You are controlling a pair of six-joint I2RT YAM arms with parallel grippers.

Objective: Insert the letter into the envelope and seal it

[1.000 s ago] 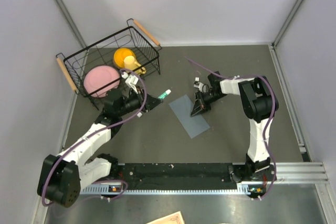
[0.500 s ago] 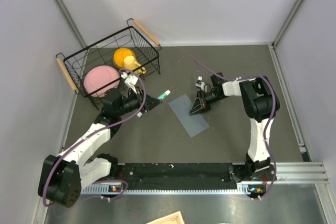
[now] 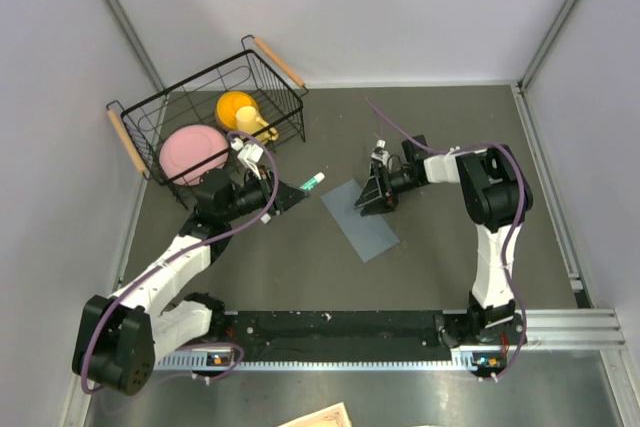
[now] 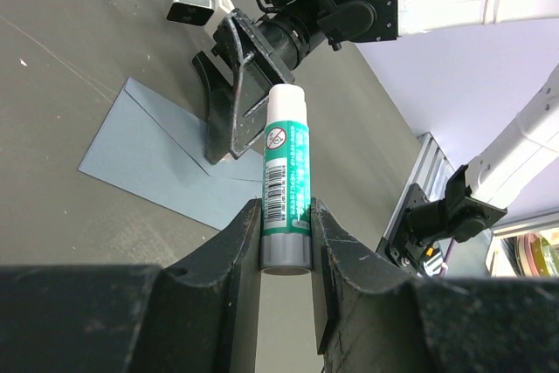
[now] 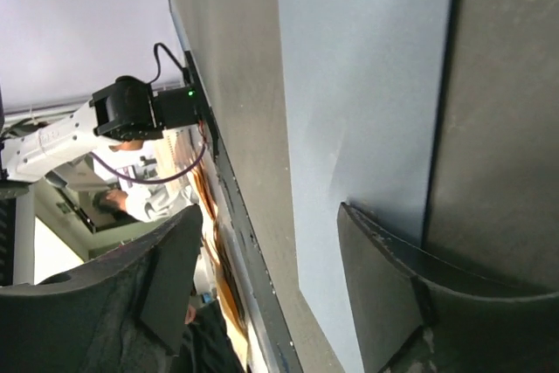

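Observation:
The blue-grey envelope point(image 3: 364, 222) lies flat on the dark table, its flap down. My right gripper point(image 3: 369, 198) stands over the envelope's upper right edge. In the right wrist view the envelope point(image 5: 367, 85) fills the middle, and that gripper point(image 5: 271, 277) is open, holding nothing, with one finger point(image 5: 384, 294) over the paper. My left gripper point(image 3: 296, 192) hovers left of the envelope, shut on a white-and-green glue stick point(image 3: 314, 180). The left wrist view shows the glue stick point(image 4: 286, 176) clamped upright between the jaws, the envelope point(image 4: 157, 159) beyond it. The letter is hidden.
A black wire basket point(image 3: 140, 112) at the back left holds a pink plate point(image 3: 192, 150) and a yellow cup point(image 3: 240, 110). Grey walls close in the table on three sides. The arms' base rail point(image 3: 340, 332) runs along the near edge.
My right gripper has gone from shut to open and shifted slightly left at the envelope's edge. The left arm and its glue stick have stayed still.

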